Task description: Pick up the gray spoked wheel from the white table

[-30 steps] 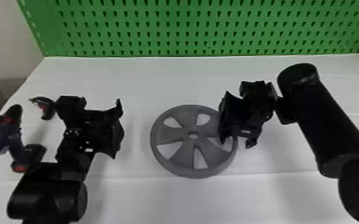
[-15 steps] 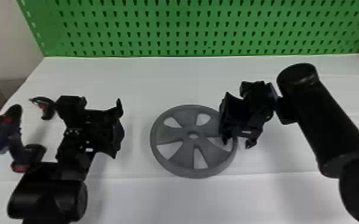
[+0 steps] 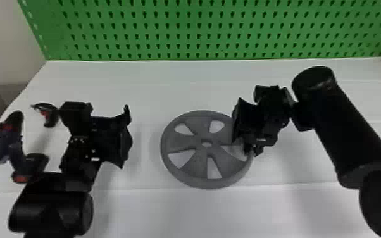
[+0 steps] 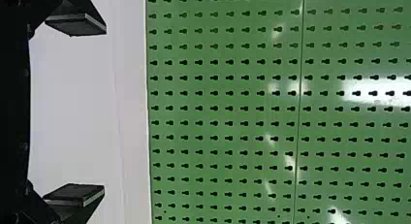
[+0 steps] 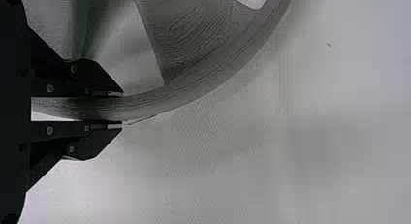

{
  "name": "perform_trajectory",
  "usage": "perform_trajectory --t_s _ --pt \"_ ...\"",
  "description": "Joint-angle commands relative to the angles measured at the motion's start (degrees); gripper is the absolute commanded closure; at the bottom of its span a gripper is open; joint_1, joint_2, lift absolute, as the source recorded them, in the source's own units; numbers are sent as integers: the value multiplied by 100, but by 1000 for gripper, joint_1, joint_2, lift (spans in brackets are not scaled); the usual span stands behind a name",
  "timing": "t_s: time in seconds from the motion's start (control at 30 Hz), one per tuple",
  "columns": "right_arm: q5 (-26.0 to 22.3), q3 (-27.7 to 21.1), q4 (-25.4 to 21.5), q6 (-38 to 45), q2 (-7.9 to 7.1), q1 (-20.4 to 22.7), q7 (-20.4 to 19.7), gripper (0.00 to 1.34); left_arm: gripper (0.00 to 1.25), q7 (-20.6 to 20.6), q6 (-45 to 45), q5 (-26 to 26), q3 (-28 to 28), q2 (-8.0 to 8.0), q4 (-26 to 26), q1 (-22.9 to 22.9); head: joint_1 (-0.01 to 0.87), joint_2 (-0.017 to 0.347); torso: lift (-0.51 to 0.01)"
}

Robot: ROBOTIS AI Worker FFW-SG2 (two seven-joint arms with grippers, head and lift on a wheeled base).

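Head view has the wheel [image 3: 197,164] lying on the table [image 3: 155,215], its rim pinched on the right by the right gripper [image 3: 246,140]. The left gripper [image 3: 128,136] is apart from it, spread wide.

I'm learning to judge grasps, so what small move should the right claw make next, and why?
Probably a slow, slight lift of the right claw: its fingers seem snug on both sides of the gray spoked wheel at its rim, and the wheel appears to lie flat on the white table.
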Motion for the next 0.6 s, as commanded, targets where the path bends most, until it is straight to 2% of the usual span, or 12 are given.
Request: perform_trajectory --t_s 0.0,0.57 --pt "0 7 -1 -1 2 -2 0 1062 128 0 0 0 0 0 0 0 767 35 -107" --pt "-18 16 -80 -1 19 15 0 1061 128 0 0 0 18 0 0 9 767 35 -107"
